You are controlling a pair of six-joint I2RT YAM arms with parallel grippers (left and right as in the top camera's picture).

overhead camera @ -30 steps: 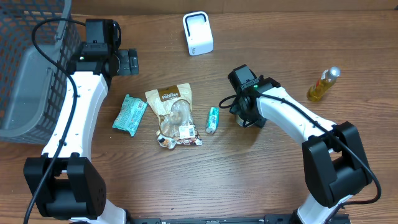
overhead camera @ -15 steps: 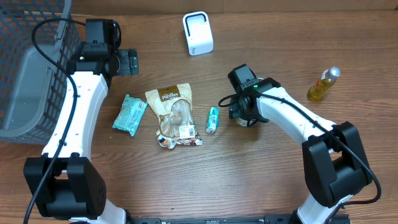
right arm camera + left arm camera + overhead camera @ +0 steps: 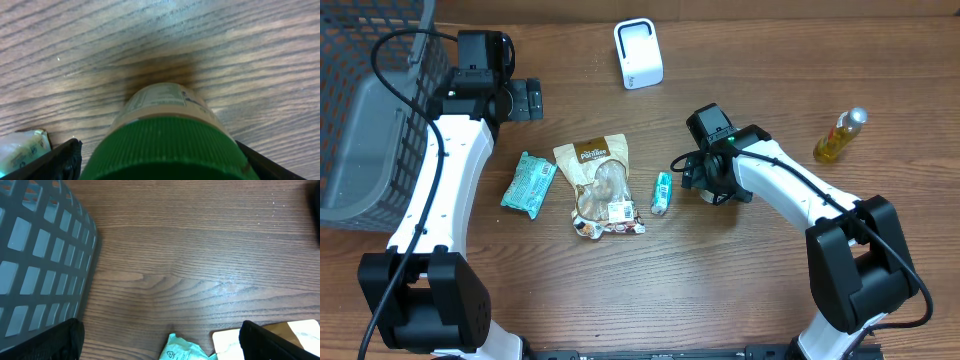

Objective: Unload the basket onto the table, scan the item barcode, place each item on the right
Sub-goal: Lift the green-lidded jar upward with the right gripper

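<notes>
R tool (image 3: 160, 163) open wide, straddling green-cap jar (image 3: 166, 112)

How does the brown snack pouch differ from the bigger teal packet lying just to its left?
The brown pouch is larger than the teal packet. The brown pouch has a clear window showing its contents and a white sticker near its lower end. The teal packet looks opaque, with no sticker in sight. Both lie flat, side by side, on the wooden table.
</notes>
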